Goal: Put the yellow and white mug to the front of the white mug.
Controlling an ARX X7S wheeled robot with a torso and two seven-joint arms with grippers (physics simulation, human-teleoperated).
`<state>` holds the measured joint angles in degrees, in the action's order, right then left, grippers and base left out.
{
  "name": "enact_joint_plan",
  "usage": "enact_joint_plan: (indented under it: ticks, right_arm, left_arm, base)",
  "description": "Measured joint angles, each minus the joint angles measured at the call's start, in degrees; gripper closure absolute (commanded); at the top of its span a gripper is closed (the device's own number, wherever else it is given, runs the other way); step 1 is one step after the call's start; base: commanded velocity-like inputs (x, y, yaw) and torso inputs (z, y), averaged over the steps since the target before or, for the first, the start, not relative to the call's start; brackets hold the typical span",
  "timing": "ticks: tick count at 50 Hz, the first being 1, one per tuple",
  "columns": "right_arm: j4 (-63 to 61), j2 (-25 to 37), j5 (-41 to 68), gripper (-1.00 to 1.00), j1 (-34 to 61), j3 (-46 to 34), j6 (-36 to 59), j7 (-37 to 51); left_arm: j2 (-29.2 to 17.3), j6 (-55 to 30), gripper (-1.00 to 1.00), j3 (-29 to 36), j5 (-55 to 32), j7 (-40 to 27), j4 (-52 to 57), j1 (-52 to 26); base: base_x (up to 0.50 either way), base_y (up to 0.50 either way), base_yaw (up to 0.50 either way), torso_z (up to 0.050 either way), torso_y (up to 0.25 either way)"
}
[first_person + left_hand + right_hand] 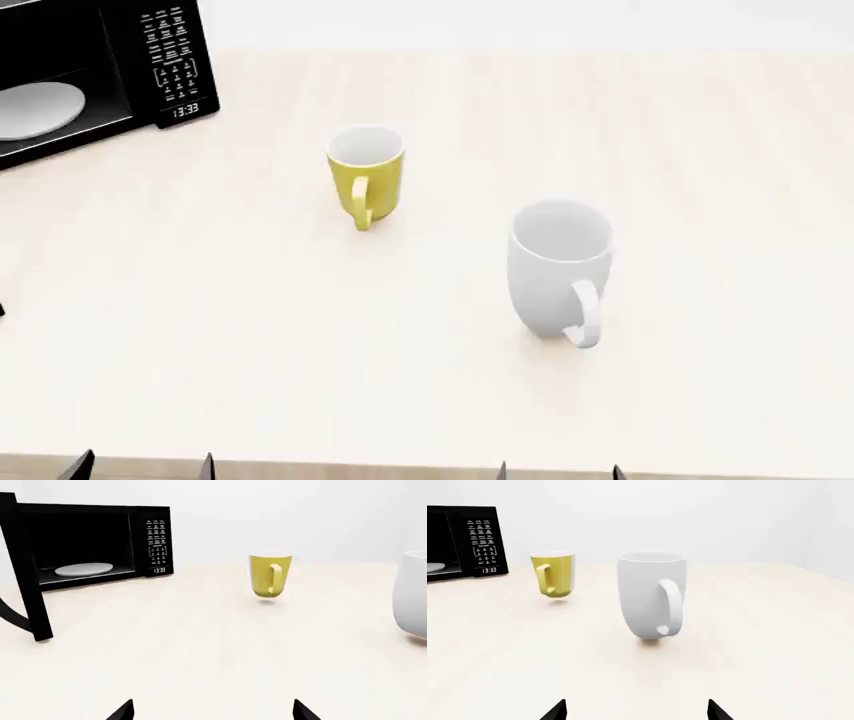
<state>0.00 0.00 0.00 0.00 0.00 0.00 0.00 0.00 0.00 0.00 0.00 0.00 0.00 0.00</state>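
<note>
Progress: none yet. Small yellow and white ceramic mug [366,176] stands on pale wooden table [267,350], behind-left of tall glossy white mug [561,268] (untouched). Both pincers, left [212,711] and right [636,710], spread apart, empty.

The only text that could be read was the clock readout "13:33" on the microwave [80,75], in pale digits low on its black control panel [158,540]. Above it, the panel's keypad carried rows of small white labels, but these were too tiny to make out. Neither mug bore any lettering.
</note>
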Motion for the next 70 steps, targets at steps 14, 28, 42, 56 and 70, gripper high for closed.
enact_joint_plan:
  ticks: [14,28,42,56,70]
  right_arm:
    - [-0.6,1.3,1.1,-1.00,0.4,-1.6,2.4,3.1]
    - [-1.4,4.6,3.8,-1.00,3.1,-0.6,9.5,5.7]
    - [0.7,8.6,8.0,-1.00,4.7,4.0,10.6,5.1]
    - [-0.7,10.8,11.1,-1.00,3.8,7.2,8.3,4.3]
    - [-2.9,11.9,14.9,-1.00,2.7,9.7,7.2,3.3]
  left_arm:
    - [-1.6,-0.8,-1.00,1.4,-2.1,-1.4,0.9,0.1]
    - [-3.5,-1.5,-1.00,2.4,-4.2,-2.7,1.9,0.1]
    - [-5.3,-2.4,-1.00,3.1,-5.5,-3.8,3.5,0.3]
    - [-6.9,-3.3,-1.00,3.1,-7.4,-4.3,5.6,0.8]
    - [-7.9,-3.5,-1.00,3.6,-8.8,-4.3,5.8,0.8]
  base:
    - [0.00,0.00,0.00,0.000,0.000]
    - [0.00,0.00,0.00,0.000,0.000]
    - [0.00,0.00,0.00,0.000,0.000]
    - [0.35,-0.21,0.00,0.000,0.000]
    - [0.47,-0.21,0.00,0.000,0.000]
